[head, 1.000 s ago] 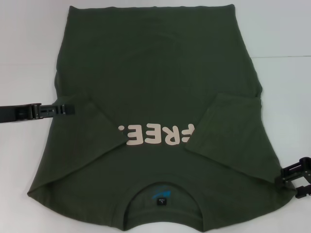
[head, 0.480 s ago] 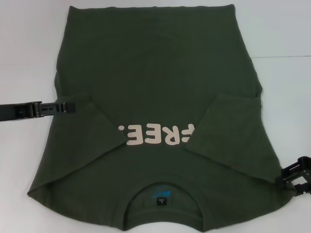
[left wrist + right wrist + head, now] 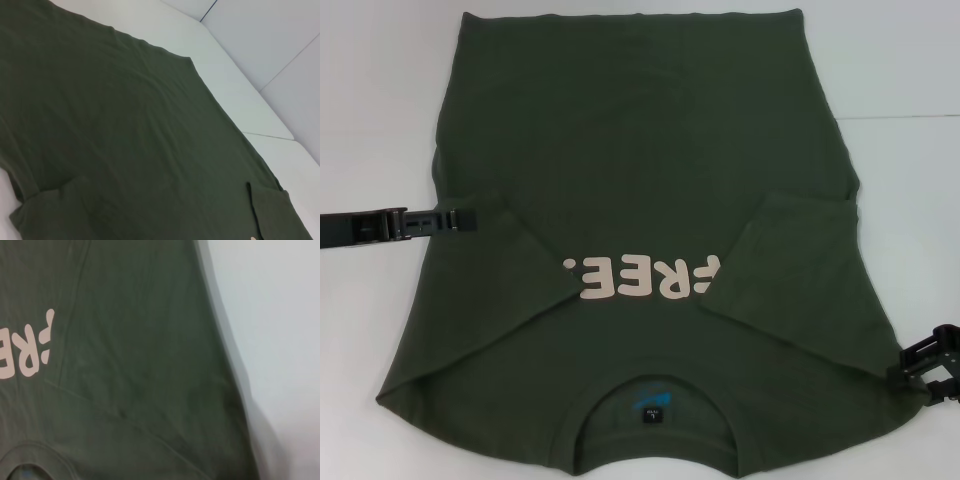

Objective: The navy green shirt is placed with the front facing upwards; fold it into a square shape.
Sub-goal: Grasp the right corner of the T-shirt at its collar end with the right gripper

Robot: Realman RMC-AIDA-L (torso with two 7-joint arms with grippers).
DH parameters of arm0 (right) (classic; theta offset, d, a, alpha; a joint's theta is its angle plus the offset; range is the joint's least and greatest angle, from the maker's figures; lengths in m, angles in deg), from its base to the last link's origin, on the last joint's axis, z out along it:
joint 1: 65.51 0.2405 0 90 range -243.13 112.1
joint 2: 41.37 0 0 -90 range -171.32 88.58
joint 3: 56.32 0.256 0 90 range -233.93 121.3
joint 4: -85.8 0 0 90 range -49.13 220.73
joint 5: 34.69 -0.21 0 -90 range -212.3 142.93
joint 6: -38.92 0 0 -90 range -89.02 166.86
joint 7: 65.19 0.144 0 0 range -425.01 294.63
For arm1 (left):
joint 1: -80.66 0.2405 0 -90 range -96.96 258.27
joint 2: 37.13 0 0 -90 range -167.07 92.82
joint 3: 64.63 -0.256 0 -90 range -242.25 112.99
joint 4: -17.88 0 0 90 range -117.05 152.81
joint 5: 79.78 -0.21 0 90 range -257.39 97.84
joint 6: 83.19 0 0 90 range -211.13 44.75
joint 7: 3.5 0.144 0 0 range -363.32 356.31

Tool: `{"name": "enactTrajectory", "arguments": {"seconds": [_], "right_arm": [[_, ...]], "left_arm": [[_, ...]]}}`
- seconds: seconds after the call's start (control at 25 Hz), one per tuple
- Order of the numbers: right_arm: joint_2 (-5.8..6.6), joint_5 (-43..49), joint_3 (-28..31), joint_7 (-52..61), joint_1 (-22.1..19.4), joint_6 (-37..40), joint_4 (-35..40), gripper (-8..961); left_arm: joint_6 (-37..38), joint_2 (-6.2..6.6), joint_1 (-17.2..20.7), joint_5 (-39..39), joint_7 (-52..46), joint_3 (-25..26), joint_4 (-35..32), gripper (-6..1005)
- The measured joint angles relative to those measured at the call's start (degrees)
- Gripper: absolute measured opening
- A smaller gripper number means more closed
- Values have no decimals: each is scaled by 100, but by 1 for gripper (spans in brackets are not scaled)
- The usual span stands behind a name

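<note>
Green cloth fills most of the head view. The navy green shirt (image 3: 640,250) is laid flat on the white tabletop (image 3: 380,120), front side up. Its long way runs from near to far. The neck (image 3: 655,400) is at the near edge, and the bottom hem is at the far edge. Both short sleeves are folded in over the chest. The pink letters (image 3: 640,280) are seen upside down, and each end of the word is hidden under a sleeve.

The left gripper (image 3: 465,220) is seen at the left edge of the shirt, about halfway along it. It points in toward the cloth, held well above it. Its tip is above the shirt's edge, by the folded left sleeve. Its jaws are wide open, but it cannot be told if cloth is held. The right gripper (image 3: 930,365) is seen near the right shoulder corner of the shirt, with its jaws at the cloth's edge. Its jaws are partly open.

A small dark label (image 3: 654,415) inside the neck is shown in the head view only. In the left wrist view, the plain green body of the shirt (image 3: 125,140) and the far hem corner are shown, with white wall panels (image 3: 270,30) behind the tabletop. In the right wrist view, the letters (image 3: 30,345), a sleeve fold and the right side edge of the shirt are shown up close, next to bare white tabletop (image 3: 280,340).
</note>
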Motion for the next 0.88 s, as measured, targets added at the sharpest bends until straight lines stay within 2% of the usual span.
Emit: {"name": "enactTrajectory", "arguments": {"seconds": [0.12, 0.36, 0.76, 0.88], "right_arm": [[0, 0, -3, 0, -4, -7, 0, 535], [-32, 14, -11, 0, -5, -32, -1, 467], [-243, 329, -27, -162, -54, -48, 319, 355], [-276, 366, -19, -167, -75, -35, 472, 157]], "left_arm": [[0, 0, 0, 0, 0, 0, 0, 940], [0, 0, 0, 63, 18, -5, 0, 933], [-9, 0, 1, 78, 18, -9, 0, 921], [-10, 0, 1, 79, 18, -8, 0, 917]]}}
